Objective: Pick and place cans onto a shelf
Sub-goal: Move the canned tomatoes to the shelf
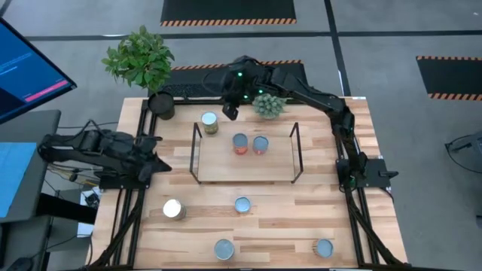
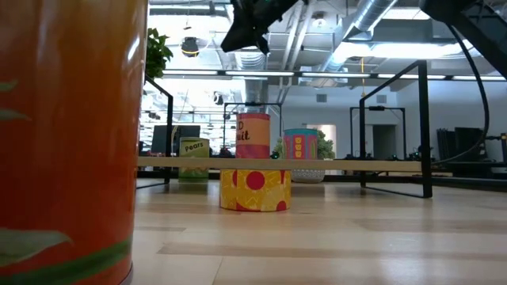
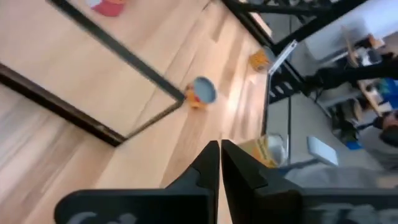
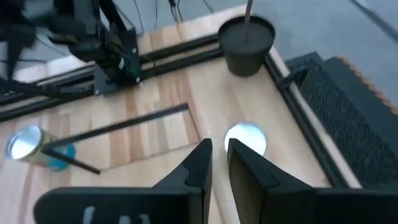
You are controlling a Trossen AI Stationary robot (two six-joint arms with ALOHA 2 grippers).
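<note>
The shelf [image 1: 245, 169] stands mid-table with two cans [image 1: 239, 143] [image 1: 260, 144] upright on its board. A green-labelled can [image 1: 209, 123] stands on the table past the shelf's far left corner. My right gripper [image 1: 230, 113] hovers above and beside it, fingers a little apart [image 4: 214, 155] and empty, with the can's top [image 4: 245, 138] showing below them. Several more cans stand on the near half of the table [image 1: 174, 209] [image 1: 242, 205] [image 1: 224, 249] [image 1: 324, 248]. My left gripper [image 1: 157, 162] is shut and empty [image 3: 219, 149] at the table's left edge.
A black pot [image 1: 162, 105] with a leafy plant stands at the far left corner. A small succulent [image 1: 268, 105] sits at the far edge under the right arm. The shelf's black wire frames [image 1: 197, 150] [image 1: 297, 150] rise at its short ends. A monitor [image 1: 30, 71] stands left of the table.
</note>
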